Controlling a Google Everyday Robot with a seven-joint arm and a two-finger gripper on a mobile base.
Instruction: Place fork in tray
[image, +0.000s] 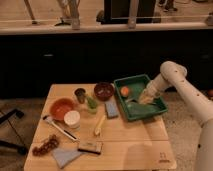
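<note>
The dark green tray stands at the table's back right corner. My gripper reaches down from the right, low inside the tray near its middle. A thin pale shape lies on the tray floor just left of the gripper's tip; it looks like the fork, but I cannot tell whether the gripper still touches it. An orange ball sits in the tray's back left corner.
Left of the tray are a brown bowl, a blue sponge, a yellowish long item, a dark cup, a red bowl, a white cup, a black-handled utensil, grapes and a blue cloth.
</note>
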